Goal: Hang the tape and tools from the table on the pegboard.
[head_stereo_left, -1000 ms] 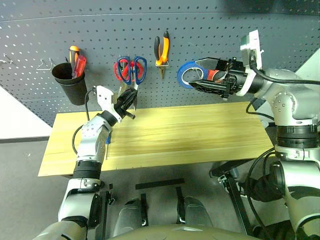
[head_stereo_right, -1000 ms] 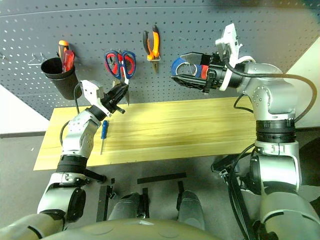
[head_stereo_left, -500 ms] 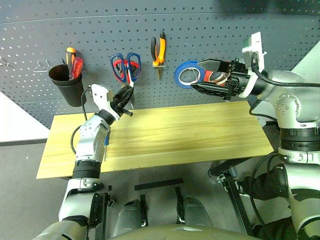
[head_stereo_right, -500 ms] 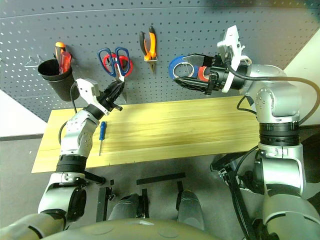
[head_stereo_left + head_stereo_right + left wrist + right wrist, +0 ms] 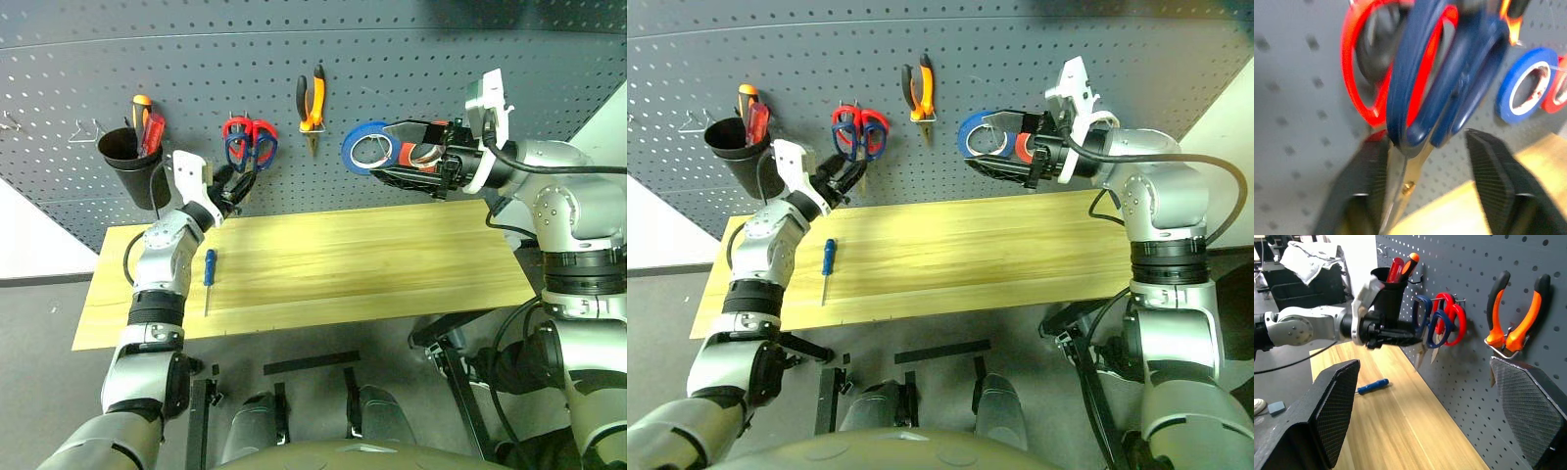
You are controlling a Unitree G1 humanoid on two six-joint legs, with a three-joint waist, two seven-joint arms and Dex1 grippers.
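The pegboard [image 5: 411, 44] stands behind the worktop [image 5: 392, 264] and carries most of the items.

Left to right along the pegboard:
- A black cup [image 5: 135, 164] hangs at the left and holds a red screwdriver [image 5: 154, 133] and an orange screwdriver [image 5: 143, 106].
- The blue scissors [image 5: 242, 155] hang on a hook in front of the red scissors [image 5: 257, 130], handles up and blades pointing down.
- The pliers [image 5: 313, 98] hang further right, orange handles up.
- The blue tape [image 5: 364, 147] hangs on the board to the right of the pliers, with a red tape roll [image 5: 1024, 148] just beside it on the right.

The blue screwdriver [image 5: 208, 270] lies flat on the left part of the worktop, not yet hung.

Left pincer [image 5: 233, 189]: it sits just below the scissors and points level toward them. In the left wrist view its two fingers [image 5: 1493, 171] are spread, one on each side of the blue scissors' lower handle and blades. The pictures do not settle whether a finger touches the blades.

Right pincer [image 5: 392, 157]: it is held level, pointing toward the robot's left, close to the board at the two tape rolls. Its fingers are spread wide, and nothing sits between their tips. The right wrist view shows nothing pinched between its pads [image 5: 1530, 406]
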